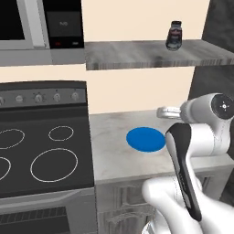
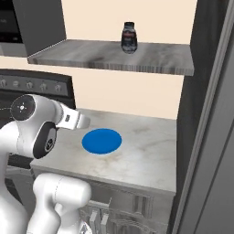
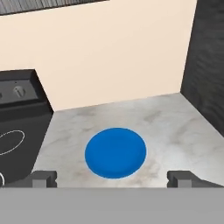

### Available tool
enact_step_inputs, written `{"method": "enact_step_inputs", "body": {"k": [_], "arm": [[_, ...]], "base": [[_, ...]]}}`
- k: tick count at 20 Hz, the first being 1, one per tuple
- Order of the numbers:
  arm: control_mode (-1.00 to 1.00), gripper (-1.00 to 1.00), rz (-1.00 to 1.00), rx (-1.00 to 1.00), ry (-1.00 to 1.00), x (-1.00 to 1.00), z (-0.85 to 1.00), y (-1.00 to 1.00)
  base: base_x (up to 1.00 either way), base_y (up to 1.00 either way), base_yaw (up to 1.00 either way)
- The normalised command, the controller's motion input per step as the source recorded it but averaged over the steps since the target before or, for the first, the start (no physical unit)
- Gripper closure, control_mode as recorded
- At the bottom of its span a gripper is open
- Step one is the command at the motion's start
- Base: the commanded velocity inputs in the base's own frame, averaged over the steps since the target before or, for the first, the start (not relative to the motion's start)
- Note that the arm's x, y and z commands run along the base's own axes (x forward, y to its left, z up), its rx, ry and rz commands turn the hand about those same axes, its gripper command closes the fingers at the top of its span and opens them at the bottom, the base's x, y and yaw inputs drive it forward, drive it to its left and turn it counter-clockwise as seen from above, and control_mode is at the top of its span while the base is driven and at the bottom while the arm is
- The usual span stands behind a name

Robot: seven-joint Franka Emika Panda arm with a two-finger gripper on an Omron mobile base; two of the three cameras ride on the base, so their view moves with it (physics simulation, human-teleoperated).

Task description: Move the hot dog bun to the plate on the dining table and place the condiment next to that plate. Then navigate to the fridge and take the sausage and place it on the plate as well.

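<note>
The gripper (image 3: 112, 178) is wide open, holding nothing. Lift it up to the condiment (image 1: 174, 35) on the shelf (image 1: 137, 55) — go slow, grab its middle.

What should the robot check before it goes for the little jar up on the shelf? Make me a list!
1. Pincer open: ok, fingers wide apart, nothing between them.
2. Condiment upright on the shelf: ok.
3. Pincer aimed at the condiment: not ok, it points down at the blue disc plate on the counter.
4. Clear room around the condiment: ok, nothing stands beside it.
5. Hot dog bun found: not ok, none in sight.
</note>
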Motion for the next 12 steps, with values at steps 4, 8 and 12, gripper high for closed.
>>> {"method": "enact_step_inputs", "body": {"k": [4, 8, 12], "arm": [[-1.0, -1.0, -0.02, -0.1, -0.25, 0.0, 0.95, -0.14], [-1.0, -1.0, -0.11, -0.22, -0.14, 0.0, 1.0, -0.05], [-1.0, -1.0, -0.22, -0.21, -0.09, 0.01, 1.0, -0.03]], "base": [[0.0, 0.0, 0.0], [0.0, 0.0, 0.0], [0.0, 0.0, 0.0]]}}
